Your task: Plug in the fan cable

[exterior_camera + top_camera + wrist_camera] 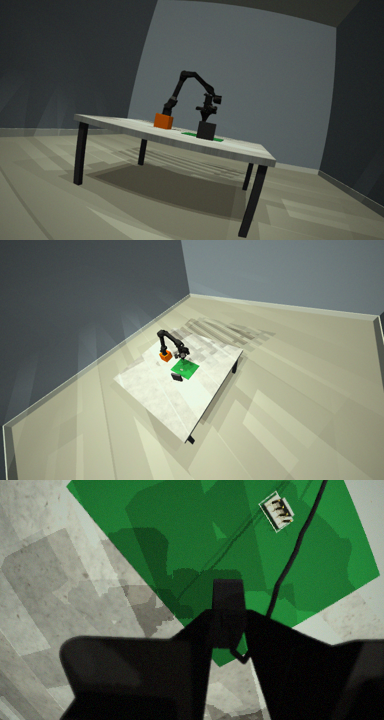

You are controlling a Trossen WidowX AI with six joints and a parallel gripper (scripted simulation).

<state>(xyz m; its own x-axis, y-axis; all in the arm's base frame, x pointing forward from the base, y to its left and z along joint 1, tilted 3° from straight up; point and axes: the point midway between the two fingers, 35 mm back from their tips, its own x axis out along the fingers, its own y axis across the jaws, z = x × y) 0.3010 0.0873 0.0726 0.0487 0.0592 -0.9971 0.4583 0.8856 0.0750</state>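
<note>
While the claw [182,358] [203,121] [227,616] grips the black plug [228,597] at lower centre of the wrist frame, its cable [291,562] looks limp; grip the likely stiff body.

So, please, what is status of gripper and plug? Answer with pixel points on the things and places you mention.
Gripper [182,359] [203,121] [227,616] shut on black plug [228,594]. Four-pin header [181,369] [278,511] unplugged. Nothing seen blocking header pins.

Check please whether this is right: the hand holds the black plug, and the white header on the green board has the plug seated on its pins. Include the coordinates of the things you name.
The plug [229,595] is not seated: the wrist view shows the header's pins [281,511] bare. The hand [227,616] does hold the plug, and the header is on the green board [191,368] [219,139] [200,545].
</note>
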